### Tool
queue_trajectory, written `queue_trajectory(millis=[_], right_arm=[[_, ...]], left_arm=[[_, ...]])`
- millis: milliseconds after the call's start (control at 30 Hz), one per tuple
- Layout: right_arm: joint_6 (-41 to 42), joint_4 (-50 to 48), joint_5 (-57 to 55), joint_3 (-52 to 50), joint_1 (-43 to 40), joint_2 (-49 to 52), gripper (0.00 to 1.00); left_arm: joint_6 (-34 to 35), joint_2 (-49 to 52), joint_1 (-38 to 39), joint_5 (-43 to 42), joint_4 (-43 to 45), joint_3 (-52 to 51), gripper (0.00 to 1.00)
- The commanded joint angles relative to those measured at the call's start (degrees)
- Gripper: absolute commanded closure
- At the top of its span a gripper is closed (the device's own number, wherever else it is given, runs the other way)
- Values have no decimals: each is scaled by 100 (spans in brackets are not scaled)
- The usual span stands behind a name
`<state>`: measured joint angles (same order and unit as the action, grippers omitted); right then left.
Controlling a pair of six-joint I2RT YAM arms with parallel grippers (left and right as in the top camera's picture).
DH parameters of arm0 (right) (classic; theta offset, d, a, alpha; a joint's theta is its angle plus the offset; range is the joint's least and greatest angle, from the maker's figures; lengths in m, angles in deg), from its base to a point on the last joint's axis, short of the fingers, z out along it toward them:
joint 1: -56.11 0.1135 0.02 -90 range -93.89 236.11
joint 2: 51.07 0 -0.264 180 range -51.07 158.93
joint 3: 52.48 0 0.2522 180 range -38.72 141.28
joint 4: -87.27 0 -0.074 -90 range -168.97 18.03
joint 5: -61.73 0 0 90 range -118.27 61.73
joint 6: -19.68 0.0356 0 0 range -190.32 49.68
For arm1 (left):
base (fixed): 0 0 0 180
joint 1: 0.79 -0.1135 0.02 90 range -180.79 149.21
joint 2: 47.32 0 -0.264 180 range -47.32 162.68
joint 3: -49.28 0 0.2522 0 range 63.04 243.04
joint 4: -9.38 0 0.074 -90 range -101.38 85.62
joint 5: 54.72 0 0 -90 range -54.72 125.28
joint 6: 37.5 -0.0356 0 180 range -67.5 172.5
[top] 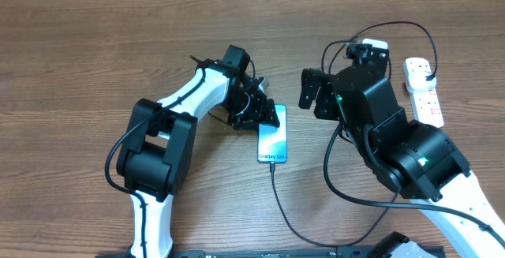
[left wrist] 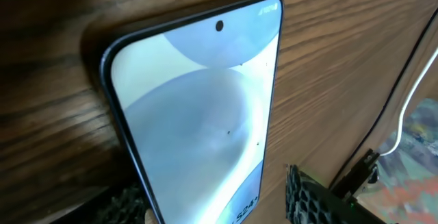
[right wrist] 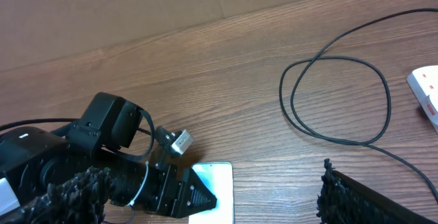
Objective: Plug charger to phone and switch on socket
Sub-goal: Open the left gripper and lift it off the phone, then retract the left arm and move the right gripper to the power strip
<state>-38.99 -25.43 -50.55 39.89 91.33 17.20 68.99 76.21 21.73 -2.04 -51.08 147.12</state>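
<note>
Wood-grain table (top: 95,37) carries one of each: a narrow white power strip (top: 424,92) far right, a slim teal-screened smartphone (top: 273,141) at centre, and a thin black charger cable (top: 284,211) meeting its near end. Your left gripper (top: 263,114) straddles the smartphone, jaws apart — your right gripper (top: 316,98) gapes wide, empty.

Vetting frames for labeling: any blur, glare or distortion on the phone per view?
Overhead: phone sharp, evenly lit, no glare. Left wrist: it fills the frame, slightly soft, stretched by perspective. Right wrist: only its corner shows; the charger cable loop is crisp.
</note>
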Motion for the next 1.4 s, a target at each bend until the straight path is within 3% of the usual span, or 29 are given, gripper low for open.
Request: queue_trajectory(millis=[0, 167, 267, 400, 500, 567, 667, 733, 867, 1000, 1067, 1367], right_arm=[[17, -31, -13, 11, -33, 2, 0], [17, -35, -13, 11, -33, 2, 0], [20, -162, -11, 11, -33, 0, 0], [22, -229, -15, 11, -127, 0, 1], [367, 186, -13, 11, -693, 0, 28], [562, 363, -7, 11, -1165, 2, 38], [616, 474, -2, 11, -2081, 22, 56], [616, 446, 59, 11, -2837, 125, 76], [612, 476, 581, 11, -3803, 514, 95], [590, 654, 1309, 17, -4701, 1187, 96], [590, 758, 1342, 17, -4734, 1309, 96], [623, 754, 1617, 15, -4701, 1325, 96]], left_arm=[[-17, 365, -44, 1231, 22, -188, 21], [-17, 365, -44, 1283, 20, -188, 15], [-20, 365, -44, 1401, 0, -186, 0], [-105, 245, -177, 1373, -157, -46, 0], [-105, -227, -404, 1631, -634, 306, 0], [-103, -577, -476, 1845, -763, 415, 0], [-101, -1543, -564, 2192, -831, 514, 0], [-7, -2452, -562, 2741, -881, 511, 0], [94, -3958, -461, 3617, -1187, 511, 0], [87, -5602, -380, 4459, -1821, 511, 0], [87, -6050, -380, 4457, -1982, 511, 0], [87, -6690, -380, 4457, -2083, 511, 0]])
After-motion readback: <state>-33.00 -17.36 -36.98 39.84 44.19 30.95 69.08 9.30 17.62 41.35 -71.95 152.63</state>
